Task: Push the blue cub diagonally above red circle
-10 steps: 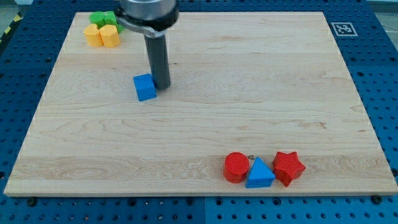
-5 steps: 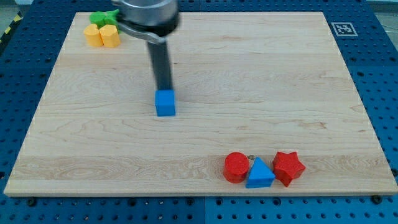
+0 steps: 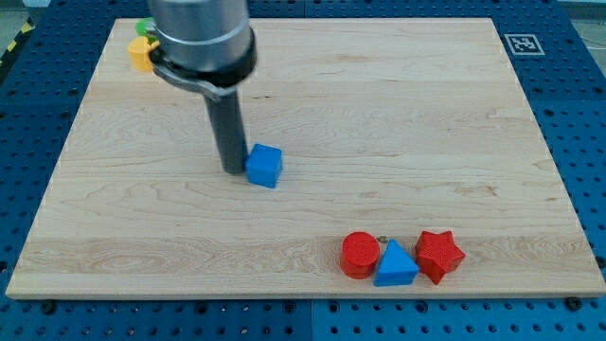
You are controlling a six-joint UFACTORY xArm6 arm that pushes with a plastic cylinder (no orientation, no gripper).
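The blue cube (image 3: pixel 264 166) lies on the wooden board (image 3: pixel 398 123), left of centre. My tip (image 3: pixel 233 170) rests on the board, touching the cube's left side. The red circle (image 3: pixel 360 255) lies near the view's bottom edge, right of centre, well below and to the right of the cube.
A blue triangle (image 3: pixel 395 265) touches the red circle on its right, and a red star (image 3: pixel 438 256) lies right of that. A yellow block (image 3: pixel 140 54) and a green block (image 3: pixel 143 27) sit at the top left corner, mostly hidden by the arm.
The blue cube has slid down and to the right across the board. My tip has moved from behind the cube to its left side.
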